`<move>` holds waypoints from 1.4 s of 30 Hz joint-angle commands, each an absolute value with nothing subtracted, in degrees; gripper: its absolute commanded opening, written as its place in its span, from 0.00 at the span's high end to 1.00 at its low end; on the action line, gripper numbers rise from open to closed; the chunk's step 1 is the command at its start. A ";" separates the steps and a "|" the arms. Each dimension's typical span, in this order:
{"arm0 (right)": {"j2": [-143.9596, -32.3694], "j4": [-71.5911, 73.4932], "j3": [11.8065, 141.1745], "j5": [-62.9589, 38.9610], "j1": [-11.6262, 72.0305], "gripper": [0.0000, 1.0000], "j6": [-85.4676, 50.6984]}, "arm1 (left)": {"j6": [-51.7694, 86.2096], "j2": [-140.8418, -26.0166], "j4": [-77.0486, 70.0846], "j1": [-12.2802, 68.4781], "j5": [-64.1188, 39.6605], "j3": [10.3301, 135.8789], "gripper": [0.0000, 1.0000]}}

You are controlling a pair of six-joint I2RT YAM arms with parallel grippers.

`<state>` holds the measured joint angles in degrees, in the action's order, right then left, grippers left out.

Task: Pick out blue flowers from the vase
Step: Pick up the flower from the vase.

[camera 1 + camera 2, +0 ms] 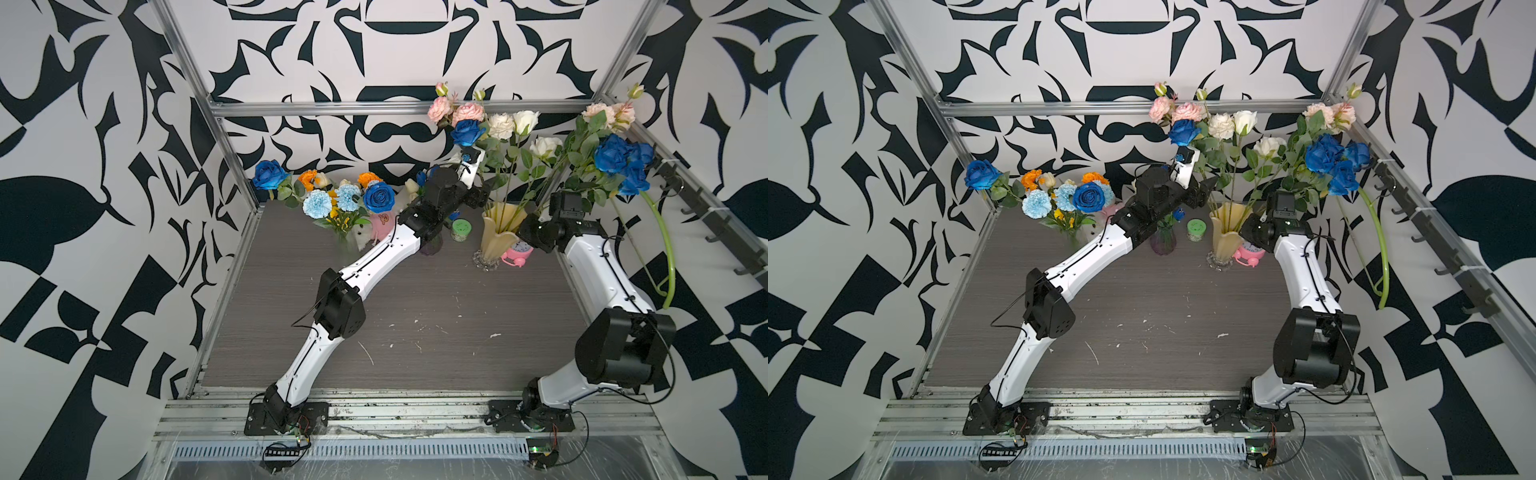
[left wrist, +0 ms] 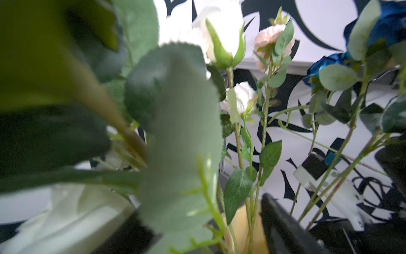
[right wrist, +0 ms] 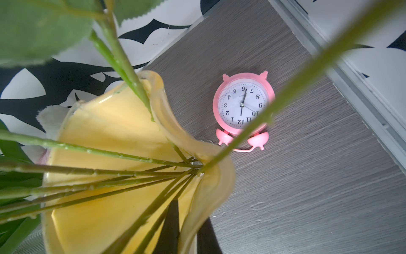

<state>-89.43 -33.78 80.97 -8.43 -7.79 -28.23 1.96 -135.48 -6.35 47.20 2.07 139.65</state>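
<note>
The yellow vase (image 1: 498, 232) (image 3: 114, 136) stands at the back right, holding pink, white and blue flowers. One blue rose (image 1: 467, 132) (image 1: 1184, 132) rises from it on the left, and a cluster of blue roses (image 1: 621, 160) (image 2: 325, 63) leans right. My left gripper (image 1: 471, 160) (image 2: 202, 222) is raised just under the single blue rose, open, with green stems and leaves between its dark fingers (image 2: 283, 224). My right gripper (image 3: 189, 228) is shut on the vase rim, one finger inside and one outside.
A clear vase at the back left holds a blue rose (image 1: 378, 197), pale-blue carnations (image 1: 318, 203) and orange blooms; another blue rose (image 1: 269, 174) leans left. A purple vase (image 1: 1163, 241), green jar (image 1: 461, 229) and pink clock (image 3: 242, 105) stand near the yellow vase.
</note>
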 commanded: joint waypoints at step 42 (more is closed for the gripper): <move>-90.95 -26.57 81.04 -10.81 -8.43 1.00 -27.86 | -0.53 -121.14 -10.55 47.67 -12.97 132.80 1.00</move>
<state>-89.47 -33.17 80.71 -9.02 -8.16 -27.14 1.21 -126.10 -10.76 47.29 -10.76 133.56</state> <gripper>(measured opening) 0.082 0.062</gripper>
